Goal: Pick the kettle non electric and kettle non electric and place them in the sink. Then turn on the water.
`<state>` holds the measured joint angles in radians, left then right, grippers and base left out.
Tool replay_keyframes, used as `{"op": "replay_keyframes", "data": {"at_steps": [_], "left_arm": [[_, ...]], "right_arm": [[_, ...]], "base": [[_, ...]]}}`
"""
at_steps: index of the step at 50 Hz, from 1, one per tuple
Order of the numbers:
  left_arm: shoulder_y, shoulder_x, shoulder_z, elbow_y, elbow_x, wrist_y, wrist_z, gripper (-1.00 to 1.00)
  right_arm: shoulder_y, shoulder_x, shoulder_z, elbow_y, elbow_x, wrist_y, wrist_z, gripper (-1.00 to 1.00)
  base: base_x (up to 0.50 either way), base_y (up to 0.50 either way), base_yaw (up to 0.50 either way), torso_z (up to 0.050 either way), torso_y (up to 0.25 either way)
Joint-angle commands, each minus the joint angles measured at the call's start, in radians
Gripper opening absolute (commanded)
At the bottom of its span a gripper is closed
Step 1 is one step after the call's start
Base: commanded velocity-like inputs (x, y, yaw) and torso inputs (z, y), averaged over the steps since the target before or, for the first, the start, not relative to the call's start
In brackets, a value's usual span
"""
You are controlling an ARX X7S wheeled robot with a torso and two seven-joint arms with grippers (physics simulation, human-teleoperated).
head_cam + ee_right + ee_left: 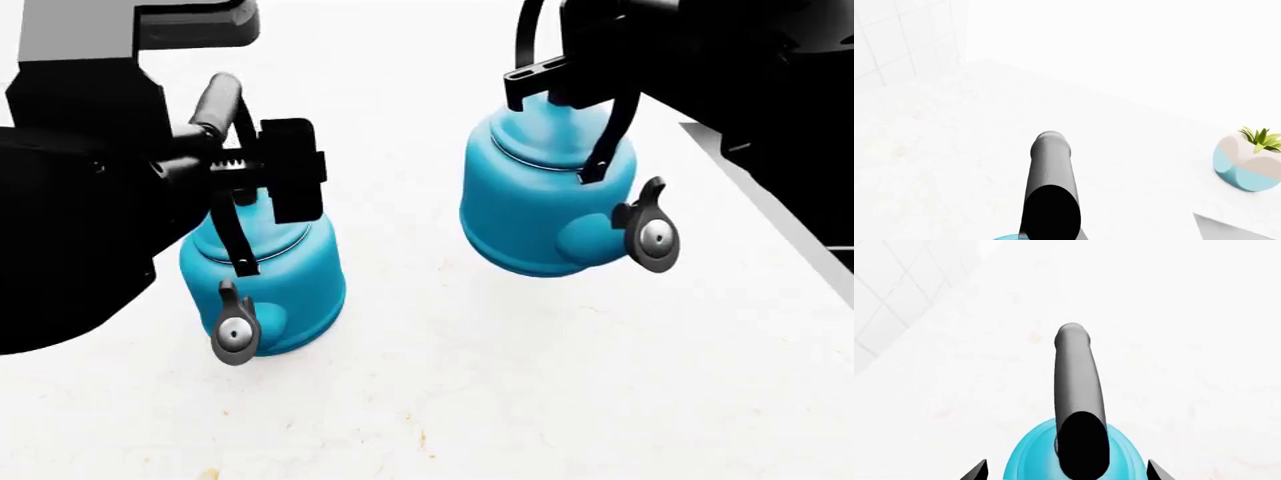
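Note:
Two turquoise kettles with black arched handles show in the head view. The left kettle (274, 285) stands on the white counter. My left gripper (254, 160) straddles its handle (1077, 380) with the jaws open, and its fingertips (975, 473) sit wide on either side of the kettle body (1029, 457). The right kettle (534, 205) hangs a little tilted from my right gripper (571, 75), which is shut on its handle (1049, 185). A grey strip (767, 205) at the right edge looks like the sink rim. The basin is hidden behind my right arm.
A pale teal plant pot (1244, 167) with a green plant stands on the counter beyond the right kettle. A white tiled wall (884, 300) runs along the back. A grey corner (1231, 229) shows beside the pot.

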<state>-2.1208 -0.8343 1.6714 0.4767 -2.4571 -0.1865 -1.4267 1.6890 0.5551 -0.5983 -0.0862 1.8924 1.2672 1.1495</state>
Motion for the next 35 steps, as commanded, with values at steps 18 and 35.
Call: {"op": "replay_keyframes", "data": {"at_steps": [18,35], "left_arm": [[0.024,-0.011,0.003,-0.016,0.052,0.018,0.014,-1.00],[-0.052,-0.059,-0.091,-0.005,0.178,0.027,0.120,-1.00]], "right_arm": [[0.020,0.006,-0.003,-0.011,-0.026,-0.009,-0.009,-1.00],[0.022,0.027,-0.019,-0.061,-0.136,0.003,-0.110,-1.00]], "base": [[0.00,0.00,0.00,0.000,0.001],[0.00,0.00,0.00,0.001,0.001]]}}
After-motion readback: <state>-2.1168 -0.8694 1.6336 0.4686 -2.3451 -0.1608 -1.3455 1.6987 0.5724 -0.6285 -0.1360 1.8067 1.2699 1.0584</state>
